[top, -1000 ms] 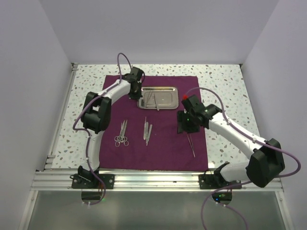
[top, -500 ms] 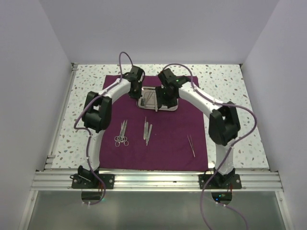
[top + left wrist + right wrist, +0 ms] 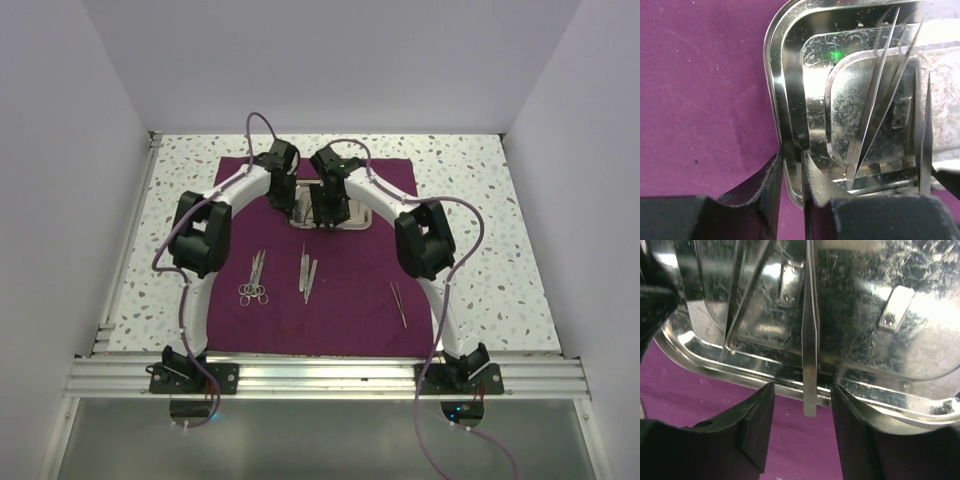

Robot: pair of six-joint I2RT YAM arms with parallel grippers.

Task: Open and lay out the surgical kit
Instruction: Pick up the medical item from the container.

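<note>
The maroon cloth (image 3: 350, 290) lies spread flat on the table. The steel tray (image 3: 358, 213) sits at its far middle. My left gripper (image 3: 290, 205) is slightly open at the tray's left rim, which stands between its fingers in the left wrist view (image 3: 792, 170). Thin tweezers (image 3: 880, 100) lie in the tray (image 3: 790, 75). My right gripper (image 3: 326, 220) is open at the tray's near rim (image 3: 765, 365). The flat end of a thin steel tool (image 3: 810, 385) pokes over that rim between its fingers (image 3: 757, 420), touching neither.
On the cloth lie ringed scissors and forceps (image 3: 255, 280), tweezers (image 3: 307, 272) in the middle, and one thin tool (image 3: 399, 303) at the right. Speckled tabletop (image 3: 480, 200) surrounds the cloth. White walls enclose three sides.
My right arm has swung from the cloth's right side up and left to the tray's near rim, leaving the thin tool on the cloth. My left gripper has stayed on the tray.
</note>
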